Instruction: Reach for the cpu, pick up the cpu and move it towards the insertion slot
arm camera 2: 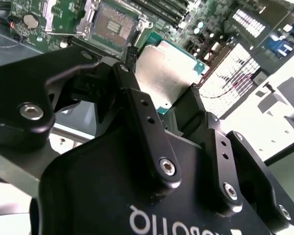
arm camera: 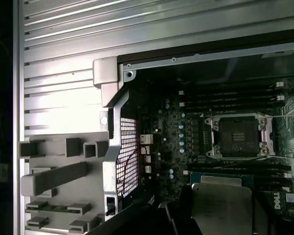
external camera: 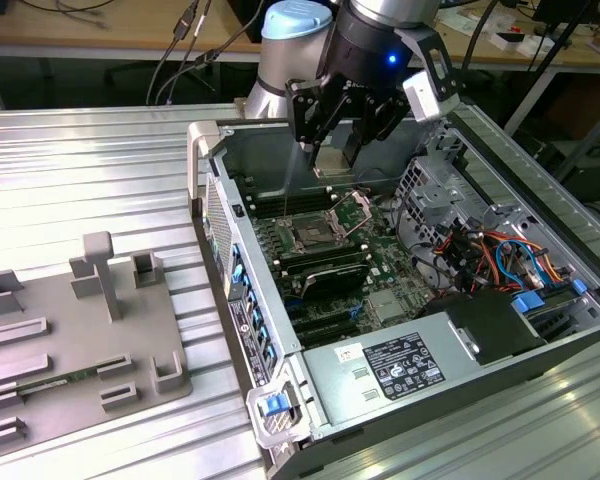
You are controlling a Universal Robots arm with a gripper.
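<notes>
My gripper (external camera: 337, 150) hangs over the open computer case, shut on the cpu (external camera: 336, 158), a silvery square chip with a thin green rim. In the second wrist view the cpu (arm camera 2: 166, 73) sits clamped between the two black fingers (arm camera 2: 137, 105), tilted above the motherboard. The insertion slot (external camera: 315, 235), a silver-framed socket with a dark centre and its wire lever raised, lies below the chip and a little towards the case's open front. In both wrist views the insertion slot (arm camera 2: 112, 22) (arm camera: 237, 137) is apart from the held cpu (arm camera: 220, 205).
Long black memory slots (external camera: 325, 270) flank the socket. A small grey heatsink (external camera: 385, 305), the power supply (external camera: 400, 365), a drive cage (external camera: 445, 185) and coloured cables (external camera: 490, 255) fill the case. A grey fixture tray (external camera: 80, 330) lies on the ribbed metal table at the exterior view's left.
</notes>
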